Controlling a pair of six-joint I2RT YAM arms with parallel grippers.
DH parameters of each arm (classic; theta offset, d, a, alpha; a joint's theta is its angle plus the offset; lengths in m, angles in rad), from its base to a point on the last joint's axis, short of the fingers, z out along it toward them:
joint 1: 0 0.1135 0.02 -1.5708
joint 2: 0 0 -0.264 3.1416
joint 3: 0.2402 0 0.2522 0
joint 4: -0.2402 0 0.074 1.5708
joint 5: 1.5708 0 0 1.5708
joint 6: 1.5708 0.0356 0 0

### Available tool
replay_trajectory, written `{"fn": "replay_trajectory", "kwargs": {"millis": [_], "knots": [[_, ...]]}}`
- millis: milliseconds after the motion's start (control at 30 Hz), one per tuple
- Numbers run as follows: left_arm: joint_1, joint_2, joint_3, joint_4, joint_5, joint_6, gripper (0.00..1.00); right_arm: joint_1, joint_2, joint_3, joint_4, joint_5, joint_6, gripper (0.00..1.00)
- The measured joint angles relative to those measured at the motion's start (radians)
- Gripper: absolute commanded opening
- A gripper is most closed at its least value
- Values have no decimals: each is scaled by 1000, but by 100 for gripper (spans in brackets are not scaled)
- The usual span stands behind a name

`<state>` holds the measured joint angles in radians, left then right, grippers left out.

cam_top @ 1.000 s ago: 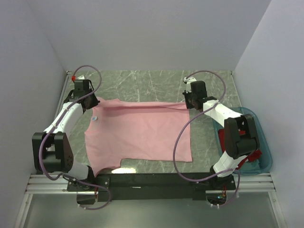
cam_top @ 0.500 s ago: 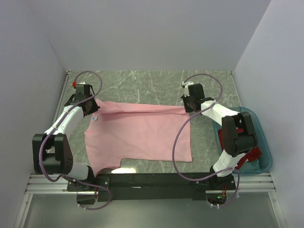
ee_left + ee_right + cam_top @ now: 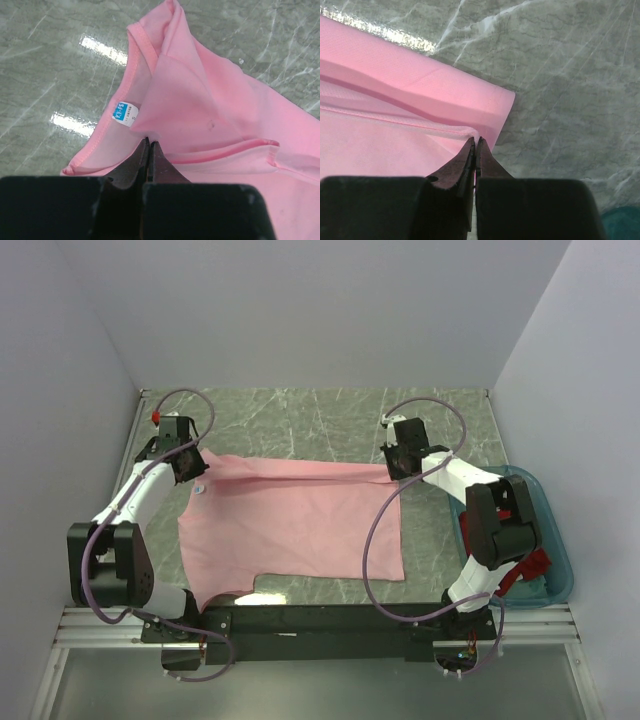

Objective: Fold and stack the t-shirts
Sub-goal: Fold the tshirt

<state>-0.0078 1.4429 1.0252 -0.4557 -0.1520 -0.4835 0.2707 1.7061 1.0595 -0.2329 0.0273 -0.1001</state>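
The light pink t-shirt [image 3: 290, 520] lies spread on the green marble table, its far edge folded over in a narrow strip. My left gripper [image 3: 190, 468] is shut on the shirt's far left edge, near the collar with its blue size label [image 3: 124, 113]; the pinch shows in the left wrist view [image 3: 148, 142]. My right gripper [image 3: 397, 468] is shut on the shirt's far right corner [image 3: 490, 107], as the right wrist view shows [image 3: 476, 141]. The bright red t-shirt [image 3: 530, 565] lies bunched in the teal tub, mostly hidden by the right arm.
The teal translucent tub [image 3: 555, 560] stands at the right edge of the table beside the right arm's base. Grey walls close in the table on the left, back and right. Bare marble [image 3: 300, 415] lies beyond the shirt's far edge.
Both grippers moved slightly toward the front of the table with the shirt's far edge, mostly in the first half second; the folded strip along that edge has drawn straighter.
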Motion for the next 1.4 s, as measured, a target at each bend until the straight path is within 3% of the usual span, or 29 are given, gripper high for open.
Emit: {"fn": "replay_trajectory", "kwargs": {"millis": [700,1033,1333,1400], "knots": [[0,-60,-178,14,5,-43,1,34,32,-35,-26,11,19,7],[0,-125,-237,26,23,-90,1,37,24,-62,-26,-7,55,45],[0,-298,-336,17,24,-169,19,37,-180,-137,-49,-75,159,53],[0,-323,-336,11,23,-179,34,38,-226,-138,-49,-86,177,53]]}}
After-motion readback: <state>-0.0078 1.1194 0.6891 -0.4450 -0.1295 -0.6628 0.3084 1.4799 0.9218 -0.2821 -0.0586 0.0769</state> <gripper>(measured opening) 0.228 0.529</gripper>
